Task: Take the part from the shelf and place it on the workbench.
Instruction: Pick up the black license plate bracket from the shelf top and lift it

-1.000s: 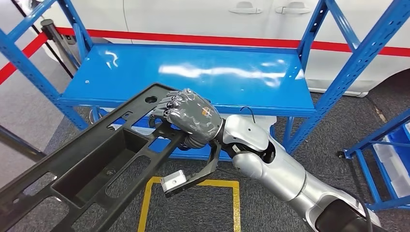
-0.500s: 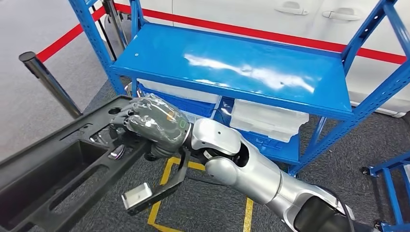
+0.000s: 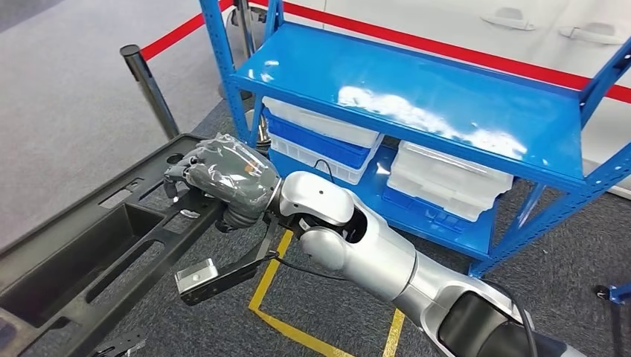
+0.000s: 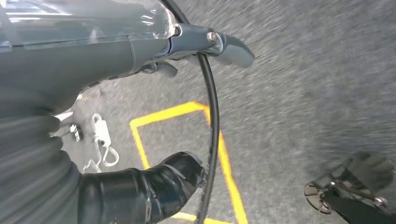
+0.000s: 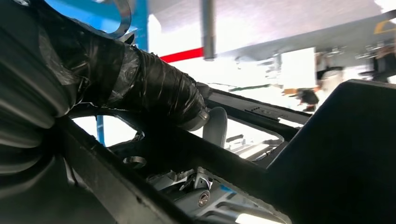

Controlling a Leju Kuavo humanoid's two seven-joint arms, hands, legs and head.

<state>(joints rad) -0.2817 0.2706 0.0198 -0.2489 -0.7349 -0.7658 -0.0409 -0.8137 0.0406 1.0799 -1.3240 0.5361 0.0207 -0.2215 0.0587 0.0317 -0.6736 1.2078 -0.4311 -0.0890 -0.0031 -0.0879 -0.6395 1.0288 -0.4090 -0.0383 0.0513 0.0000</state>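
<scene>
My right robot hand [image 3: 223,178] clamps a rail of the long black part [image 3: 89,260], carrying it clear of the blue shelf [image 3: 417,104]; whether my left robot hand [image 4: 93,42] is apart or together I cannot tell.

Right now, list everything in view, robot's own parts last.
Part: one, black, a long plastic frame with openings, carried above the floor at the picture's left.
Shelf rack: one, blue, top level bare, ahead on the right.
Storage bins: several, white and blue, stacked on the rack's lower level.
Stanchion post: one, grey, left of the rack.
Barrier stripe: one, red, behind the rack.
Floor marking: one outline, yellow, on the grey carpet under the arm.
Right hand: one, grey, grips a bar of the part, a metal-tipped bracket fixed to its wrist.
Left hand: one, grey, hangs over the floor, grip unclear.
</scene>
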